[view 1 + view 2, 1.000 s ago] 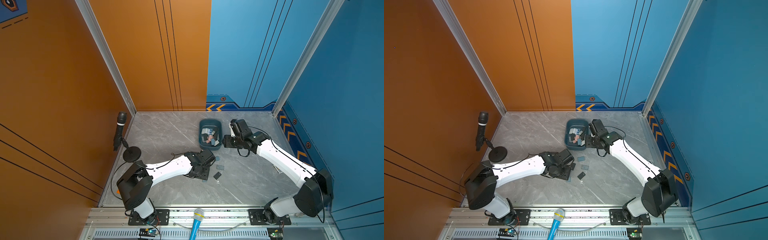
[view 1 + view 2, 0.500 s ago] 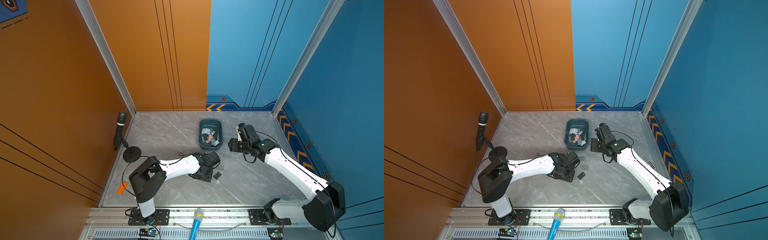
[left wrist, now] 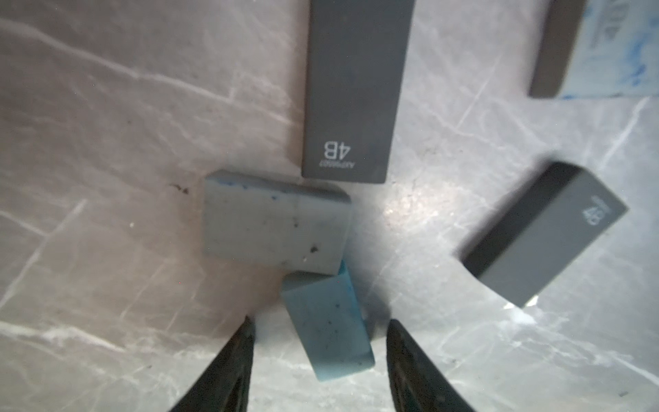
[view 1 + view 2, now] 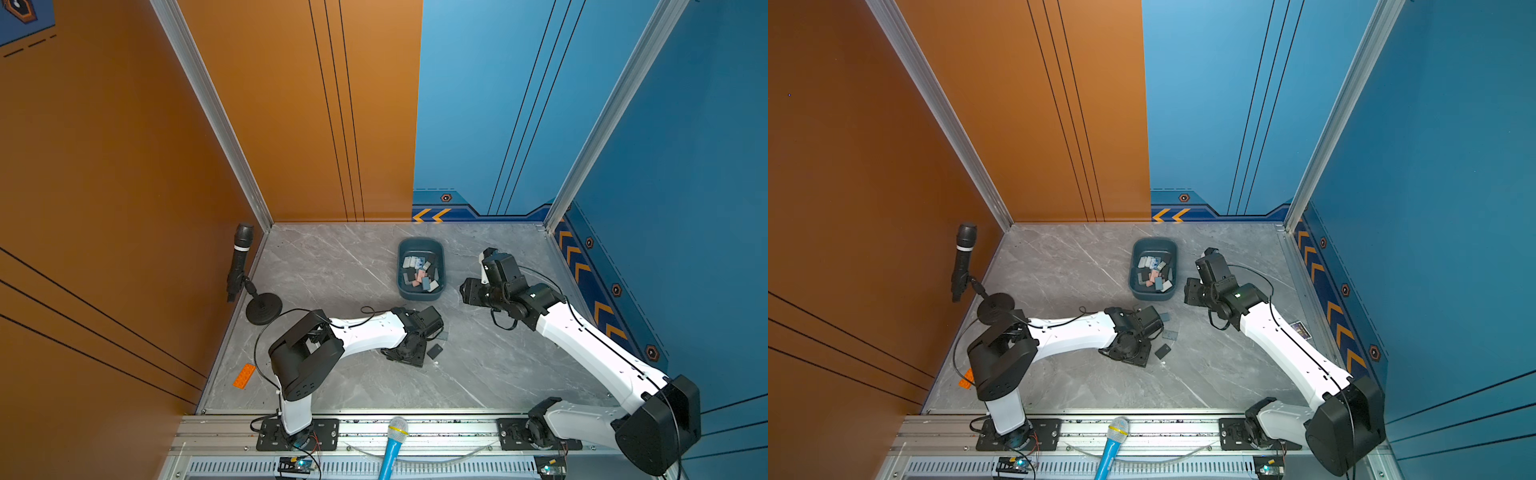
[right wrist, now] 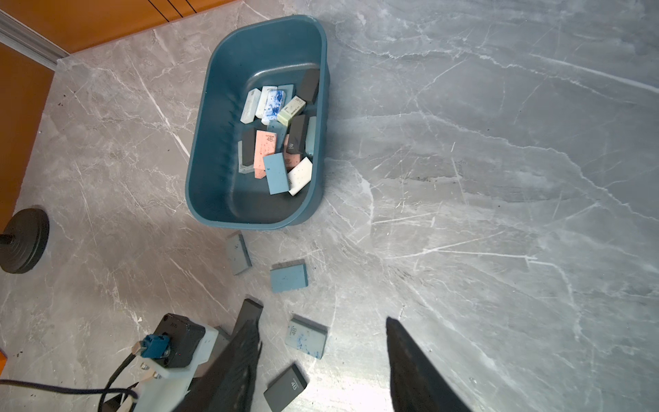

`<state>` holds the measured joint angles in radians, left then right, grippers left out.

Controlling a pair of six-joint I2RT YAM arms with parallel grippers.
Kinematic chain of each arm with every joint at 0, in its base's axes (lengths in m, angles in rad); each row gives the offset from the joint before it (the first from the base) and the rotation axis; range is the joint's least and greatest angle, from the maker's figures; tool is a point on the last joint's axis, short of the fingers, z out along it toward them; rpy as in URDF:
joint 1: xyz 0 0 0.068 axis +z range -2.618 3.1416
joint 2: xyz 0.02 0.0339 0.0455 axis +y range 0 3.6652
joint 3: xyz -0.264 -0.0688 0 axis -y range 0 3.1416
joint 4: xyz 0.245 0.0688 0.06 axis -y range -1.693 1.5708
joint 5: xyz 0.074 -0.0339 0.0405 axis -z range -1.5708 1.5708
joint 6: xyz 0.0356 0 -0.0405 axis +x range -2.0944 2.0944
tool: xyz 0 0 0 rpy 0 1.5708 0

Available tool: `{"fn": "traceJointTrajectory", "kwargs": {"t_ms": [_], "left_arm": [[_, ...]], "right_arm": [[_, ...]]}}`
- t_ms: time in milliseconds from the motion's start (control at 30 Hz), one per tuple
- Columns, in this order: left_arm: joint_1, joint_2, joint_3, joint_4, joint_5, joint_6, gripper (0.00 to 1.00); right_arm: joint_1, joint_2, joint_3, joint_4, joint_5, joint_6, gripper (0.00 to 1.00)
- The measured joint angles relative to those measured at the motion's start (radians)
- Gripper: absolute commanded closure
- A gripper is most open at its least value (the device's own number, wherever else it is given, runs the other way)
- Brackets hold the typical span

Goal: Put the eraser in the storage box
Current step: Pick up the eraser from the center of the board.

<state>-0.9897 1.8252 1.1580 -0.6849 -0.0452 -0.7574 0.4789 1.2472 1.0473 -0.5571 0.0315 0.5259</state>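
Judging by the pose, the pick-up is in hand: the left claw (image 3: 320,323) sits low over the tabletop (image 3: 107,107), jaws spread either side of a blue eraser (image 3: 328,331), gaps showing, nothing pinched. Next it must close squarely without shoving the grey eraser (image 3: 274,224) lying against it, then carry toward twelve o'clock, where the storage box (image 4: 419,294) stands. At the box's three o'clock the right claw (image 5: 322,323) hangs spread and empty.
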Motion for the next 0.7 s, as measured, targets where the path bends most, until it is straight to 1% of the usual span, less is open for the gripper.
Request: {"fn": "traceJointTrajectory", "kwargs": {"t_ms": [167, 267, 300, 433, 700], "left_arm": [[0.000, 0.000, 0.000, -0.005, -0.005, -0.008, 0.69], [0.000, 0.000, 0.000, -0.006, -0.004, -0.010, 0.80], [0.000, -0.001, 0.000, -0.007, -0.004, -0.008, 0.82], [0.000, -0.005, 0.000, -0.008, -0.004, -0.011, 0.84], [-0.013, -0.043, -0.006, -0.016, -0.004, -0.011, 0.84]], "right_arm": [[-0.002, -0.010, -0.022, 0.000, 0.004, 0.014, 0.42], [-0.003, -0.019, -0.035, 0.000, 0.008, 0.022, 0.42], [-0.003, -0.021, -0.036, 0.000, 0.008, 0.023, 0.42], [-0.006, -0.034, -0.042, 0.000, 0.015, 0.026, 0.42], [-0.008, -0.042, -0.054, 0.001, 0.019, 0.033, 0.42]]}}
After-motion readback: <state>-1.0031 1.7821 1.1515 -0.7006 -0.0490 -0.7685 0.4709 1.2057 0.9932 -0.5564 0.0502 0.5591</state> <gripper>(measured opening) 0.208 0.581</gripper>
